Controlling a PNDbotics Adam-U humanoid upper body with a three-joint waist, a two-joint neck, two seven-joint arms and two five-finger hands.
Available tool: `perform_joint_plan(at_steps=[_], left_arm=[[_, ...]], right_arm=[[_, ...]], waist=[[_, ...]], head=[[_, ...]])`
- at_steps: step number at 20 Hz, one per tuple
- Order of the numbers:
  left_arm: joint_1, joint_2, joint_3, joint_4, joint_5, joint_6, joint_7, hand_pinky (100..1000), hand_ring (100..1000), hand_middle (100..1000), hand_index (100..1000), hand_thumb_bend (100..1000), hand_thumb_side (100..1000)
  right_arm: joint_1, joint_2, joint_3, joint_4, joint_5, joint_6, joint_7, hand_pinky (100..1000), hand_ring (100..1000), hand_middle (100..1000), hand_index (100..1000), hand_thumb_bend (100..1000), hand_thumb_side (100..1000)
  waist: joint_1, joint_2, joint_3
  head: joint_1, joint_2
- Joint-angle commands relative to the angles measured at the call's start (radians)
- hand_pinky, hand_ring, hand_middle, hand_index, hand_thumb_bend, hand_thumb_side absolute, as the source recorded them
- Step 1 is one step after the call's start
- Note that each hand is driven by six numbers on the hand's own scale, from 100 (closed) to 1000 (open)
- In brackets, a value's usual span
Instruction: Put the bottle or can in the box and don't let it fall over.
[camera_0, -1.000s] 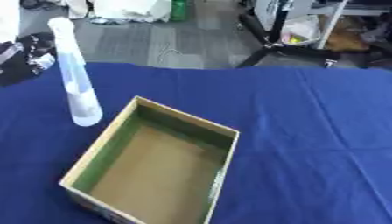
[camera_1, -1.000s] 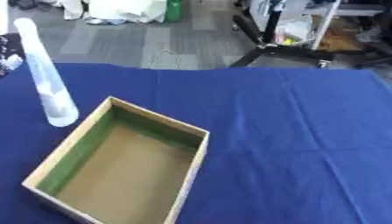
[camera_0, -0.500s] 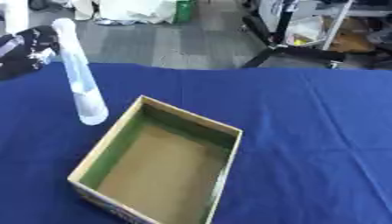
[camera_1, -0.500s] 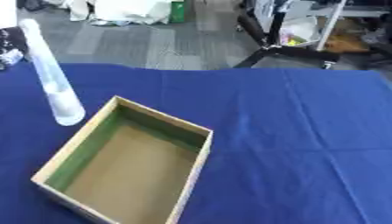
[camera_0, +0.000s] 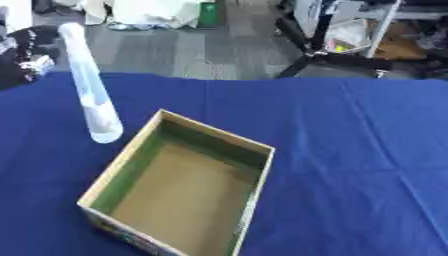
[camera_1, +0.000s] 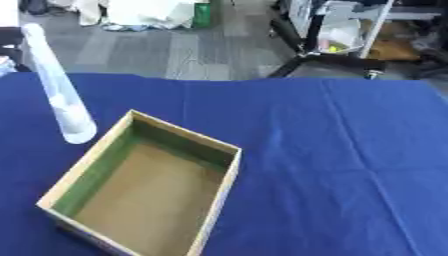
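Blue cloth covers your desk (camera_0: 350, 150) from edge to edge.

Left eye view: the tall pale translucent bottle (camera_0: 90, 95) stands on its base just beside the far left corner of the cardboard box (camera_0: 179, 190), apart from it or barely so; contact cannot be judged here. The box is open-topped, empty, with green on its inner walls, and sits askew to you. The bottle looks to lean toward the upper left, which may be only the camera's angle on something so tall and narrow. A dark, partly silver shape at the far left edge, level with the bottle's upper part, is most likely your left hand (camera_0: 26, 50). It is apart from the bottle, and whether its fingers are spread or curled cannot be told. Your right hand does not show.

Right eye view: the same layout, with bottle and box both shifted left and a slightly plainer sliver of cloth between them. The dark shape is almost cut off here.

Judgement: the bottle is not yet in the box. A grasp low on its body would likely keep so slim a shape from tipping on the lift over the wall.
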Motion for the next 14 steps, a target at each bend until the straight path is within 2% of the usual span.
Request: perform_joint_plan(at_steps=[1, 7, 9, 14], left_arm=[[-0.008, 0.042, -0.002, -0.035, 0.014, 0.008, -0.011, 1000, 1000, 968, 922, 100, 586], [-0.004, 0.031, -0.003, -0.027, -0.005, 0.027, -0.015, 1000, 1000, 981, 933, 100, 612], [-0.008, 0.025, -0.004, -0.014, -0.025, 0.032, -0.011, 1000, 1000, 1000, 961, 100, 646], [-0.017, 0.012, -0.003, 0.026, -0.085, 0.055, 0.014, 1000, 1000, 1000, 967, 100, 708]], right_arm=[[-0.003, -0.032, -0.013, -0.018, -0.007, -0.002, -0.001, 959, 1000, 1000, 1000, 100, 521], [-0.005, -0.03, -0.014, -0.018, -0.011, 0.0, -0.002, 959, 1000, 1000, 1000, 100, 524], [-0.006, -0.03, -0.014, -0.018, -0.013, 0.001, -0.001, 959, 1000, 1000, 1000, 100, 524], [-0.007, -0.029, -0.014, -0.018, -0.014, 0.003, -0.001, 960, 1000, 1000, 1000, 100, 526]], waist=[[0.003, -0.027, 0.001], [0.001, -0.027, 0.002], [0.001, -0.027, 0.001], [0.003, -0.027, -0.001]], head=[[-0.001, 0.005], [0.005, -0.007], [0.009, -0.012], [0.01, -0.016]])
